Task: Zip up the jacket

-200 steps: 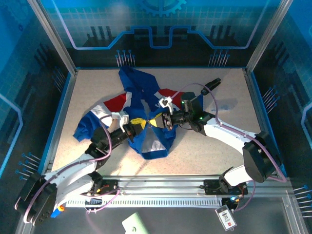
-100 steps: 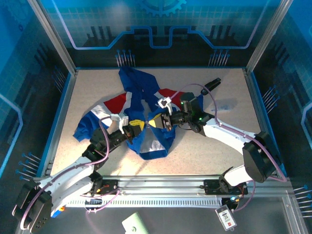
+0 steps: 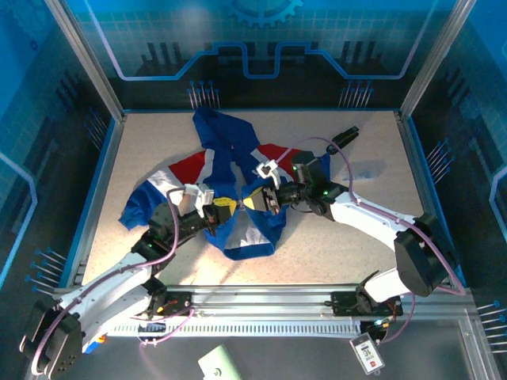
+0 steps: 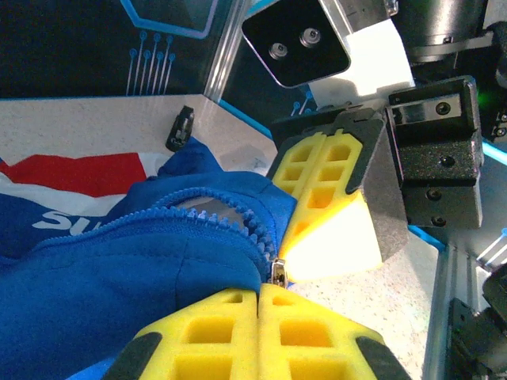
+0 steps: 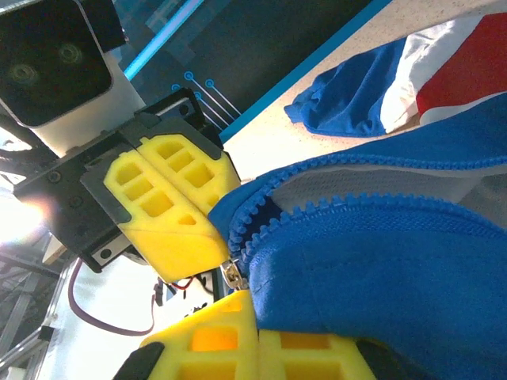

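The royal-blue jacket lies crumpled mid-table, with red and white panels toward the left. Over its lower front, my left gripper and right gripper meet tip to tip, both shut. In the left wrist view my left gripper pinches at the metal zipper slider, where the open blue teeth converge. The right arm's yellow fingers touch the same spot. In the right wrist view my right gripper is shut on the jacket edge beside the slider, facing the left fingers.
A small black object lies on the table at the back right, also seen behind the jacket. Metal frame posts and blue walls ring the speckled table. A cable loops above the right arm.
Both grippers stay shut and tip to tip at the zipper. The left arm has shifted a little toward the near edge, and the right gripper has stayed in place.
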Controlling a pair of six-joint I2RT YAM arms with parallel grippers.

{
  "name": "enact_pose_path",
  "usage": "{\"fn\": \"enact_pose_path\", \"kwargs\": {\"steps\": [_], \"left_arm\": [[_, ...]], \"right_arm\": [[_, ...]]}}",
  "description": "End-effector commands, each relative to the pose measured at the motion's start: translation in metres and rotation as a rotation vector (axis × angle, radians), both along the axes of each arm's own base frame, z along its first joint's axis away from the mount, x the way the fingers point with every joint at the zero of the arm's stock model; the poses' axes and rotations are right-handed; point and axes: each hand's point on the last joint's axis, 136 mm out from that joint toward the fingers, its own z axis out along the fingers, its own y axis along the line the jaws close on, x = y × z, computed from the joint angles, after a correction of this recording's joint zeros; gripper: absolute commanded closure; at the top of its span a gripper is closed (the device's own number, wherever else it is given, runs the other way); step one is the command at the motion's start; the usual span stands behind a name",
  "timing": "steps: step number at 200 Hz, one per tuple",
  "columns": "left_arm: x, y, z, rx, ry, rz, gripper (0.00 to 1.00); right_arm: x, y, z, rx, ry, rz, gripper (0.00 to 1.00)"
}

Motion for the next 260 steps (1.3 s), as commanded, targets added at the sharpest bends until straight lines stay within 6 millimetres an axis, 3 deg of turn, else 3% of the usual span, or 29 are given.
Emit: {"fn": "enact_pose_path", "kwargs": {"steps": [1,96,221,260], "left_arm": [[-0.012,-0.008,-0.004,0.081,0.049,-0.086,1.0],[-0.014,-0.002,-0.029,0.144,0.202,-0.057,1.0],[-0.029,-0.014,-0.045,0.116,0.343,-0.148,1.0],[-0.036,-0.011,-0.064,0.161,0.43,-0.151,1.0]], "right_arm": [[0.004,0.002,0.019,0.01,-0.065,0.003,1.0],[0.004,-0.002,0.019,0.006,-0.043,-0.013,1.0],[0.006,0.002,-0.001,-0.039,0.017,-0.011,1.0],[0.008,0.002,-0.006,-0.057,0.028,-0.019,1.0]]}}
